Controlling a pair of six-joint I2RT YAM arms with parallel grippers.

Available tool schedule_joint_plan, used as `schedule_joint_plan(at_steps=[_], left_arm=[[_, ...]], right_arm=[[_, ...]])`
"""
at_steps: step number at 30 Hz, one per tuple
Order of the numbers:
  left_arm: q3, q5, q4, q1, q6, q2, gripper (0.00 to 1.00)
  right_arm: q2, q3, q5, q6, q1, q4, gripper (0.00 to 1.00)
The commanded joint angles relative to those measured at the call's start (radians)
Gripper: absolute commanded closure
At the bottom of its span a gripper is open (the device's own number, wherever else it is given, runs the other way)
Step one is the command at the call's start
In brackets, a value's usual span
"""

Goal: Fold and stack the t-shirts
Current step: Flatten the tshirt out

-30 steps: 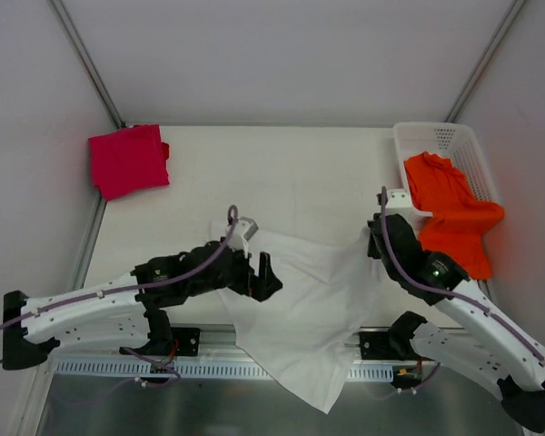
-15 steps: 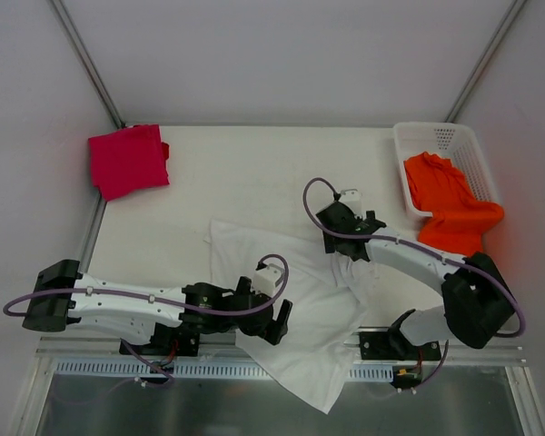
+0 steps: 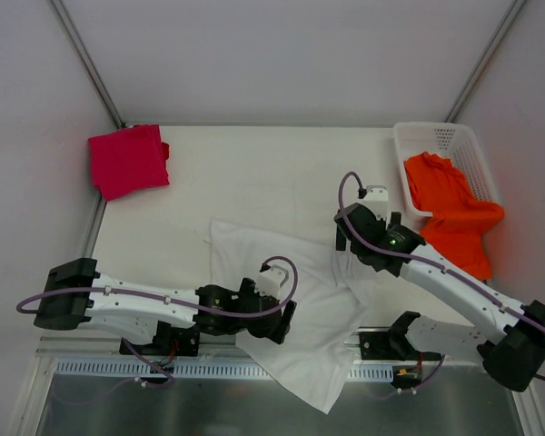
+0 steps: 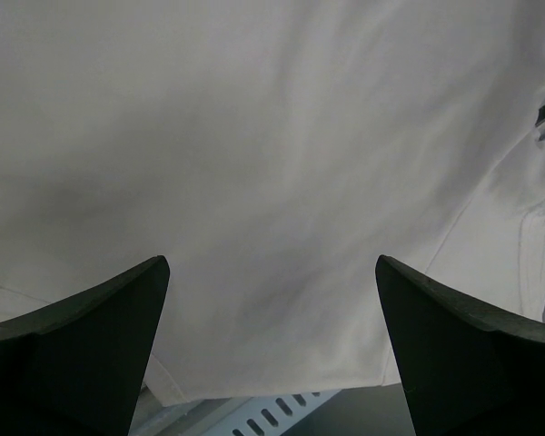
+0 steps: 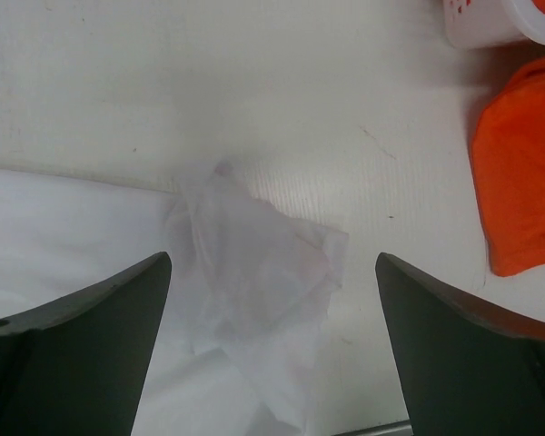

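- My left claw (image 4: 272, 263): spread, empty, over white t-shirt (image 3: 254, 259);
- My right claw (image 5: 272, 263): spread, empty, above its crumpled 3 o'clock corner (image 5: 254, 245);
- Risk: hem (image 3: 313, 391) overhangs table (image 3: 254, 173) at 6 o'clock; dragging may slide it off.

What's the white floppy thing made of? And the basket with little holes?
The white t-shirt looks like soft, matte cloth: it lies wrinkled and bunched up at one corner. The basket is probably stiff, smooth white plastic: its walls stand straight with neat rows of holes.

Overhead; wrists seemingly close above t-shirt (image 3: 322, 309)
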Motion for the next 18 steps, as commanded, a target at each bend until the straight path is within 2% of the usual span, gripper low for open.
schedule_joint_plan(at_steps=[1, 9, 18], left_arm=[[0.045, -0.025, 0.033, -0.013, 0.007, 0.051, 0.01], [0.07, -0.009, 0.076, -0.013, 0.026, 0.106, 0.01], [0.002, -0.011, 0.099, -0.013, -0.002, 0.053, 0.01]], right_arm=[[-0.077, 0.03, 0.059, 0.144, 0.054, -0.209, 0.01], [-0.104, -0.094, 0.019, 0.375, 0.165, -0.212, 0.01], [-0.005, -0.185, -0.003, 0.446, 0.205, -0.119, 0.01]])
